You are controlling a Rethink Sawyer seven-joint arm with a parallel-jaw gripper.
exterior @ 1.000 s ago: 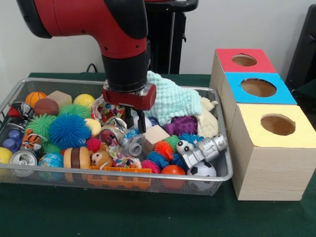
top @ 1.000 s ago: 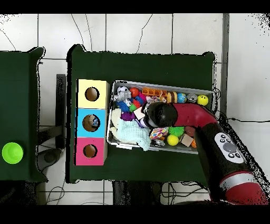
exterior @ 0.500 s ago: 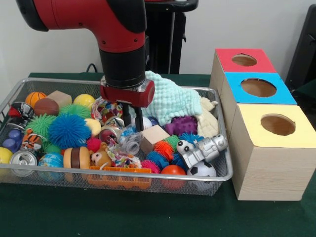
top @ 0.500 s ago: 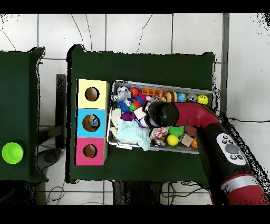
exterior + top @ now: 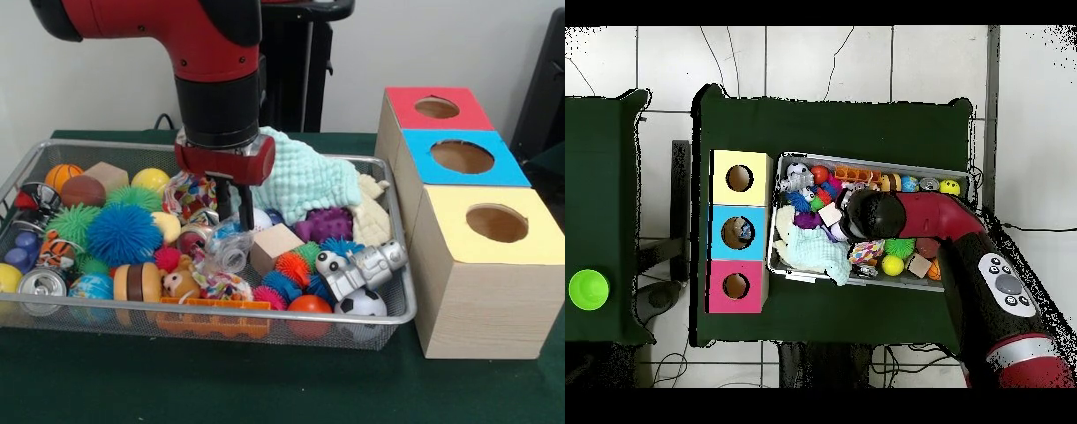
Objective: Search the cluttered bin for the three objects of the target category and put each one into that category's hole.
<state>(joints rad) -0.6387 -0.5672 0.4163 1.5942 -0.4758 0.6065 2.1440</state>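
Up from its lower position a second ago, the gripper (image 5: 234, 212) has risen a little over the middle of the wire bin (image 5: 402, 265), and the crumpled clear bottle (image 5: 229, 250) has come up with it, now tilted above the toys it lay among. The fingers stand close together, clamped on the bottle's upper end, with the rest of the bottle hanging at 6 o'clock from the gripper.

In the front view a wooden block (image 5: 275, 243) sits just beside the bottle at 3 o'clock, and a mint green cloth (image 5: 305, 177) is heaped at 1 o'clock from the gripper, against the bin's back rim. A purple knobbly toy (image 5: 325, 223) lies under the cloth's edge. At 9 o'clock from the bottle is a blue spiky ball (image 5: 122, 234). A silver toy robot (image 5: 362, 265) lies at 4 o'clock, with a small soccer ball (image 5: 360, 305) below it in the corner.

Outside the bin, at 3 o'clock, three boxes stand in a row touching one another: the red box (image 5: 459, 115), the blue box (image 5: 503, 172) and the yellow box (image 5: 450, 208), each with a round hole in its top.

In the overhead view the arm (image 5: 965, 250) covers the gripper.
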